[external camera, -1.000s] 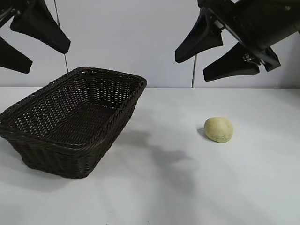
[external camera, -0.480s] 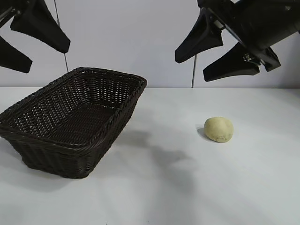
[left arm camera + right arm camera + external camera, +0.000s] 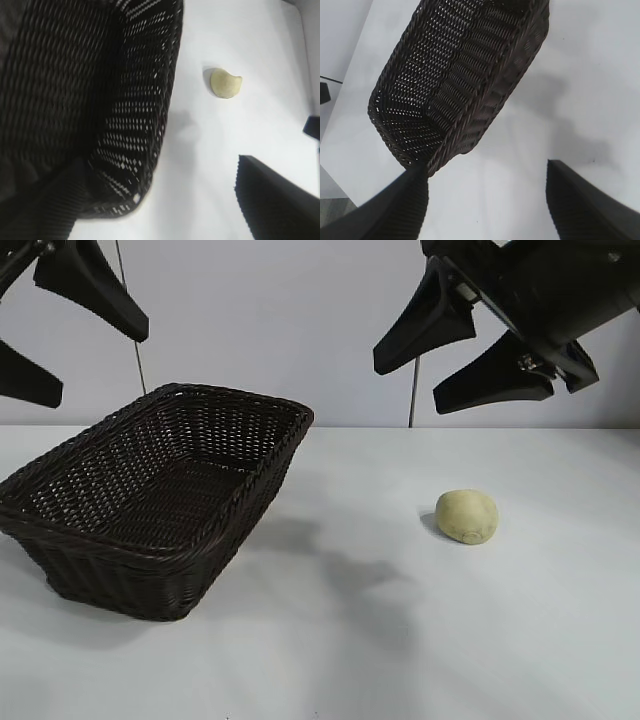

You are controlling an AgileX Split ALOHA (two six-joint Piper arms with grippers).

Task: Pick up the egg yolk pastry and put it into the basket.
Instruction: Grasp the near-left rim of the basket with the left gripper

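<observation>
Nothing done yet: pastry (image 3: 467, 516) sits on the table (image 3: 400, 640), well apart from the basket (image 3: 160, 495), which has nothing in it. Our right gripper (image 3: 455, 355) & left gripper (image 3: 70, 335) hang up high, jaws apart, holding nothing. Grab + drop both left.

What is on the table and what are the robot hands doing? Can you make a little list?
pastry: egg yolk pastry, lying on the white table, not held
basket: dark woven basket, nothing seen inside it, apart from the pastry
left gripper: open, up in the air above the basket
right gripper: open, up in the air above the pastry
job done: not yet
</observation>
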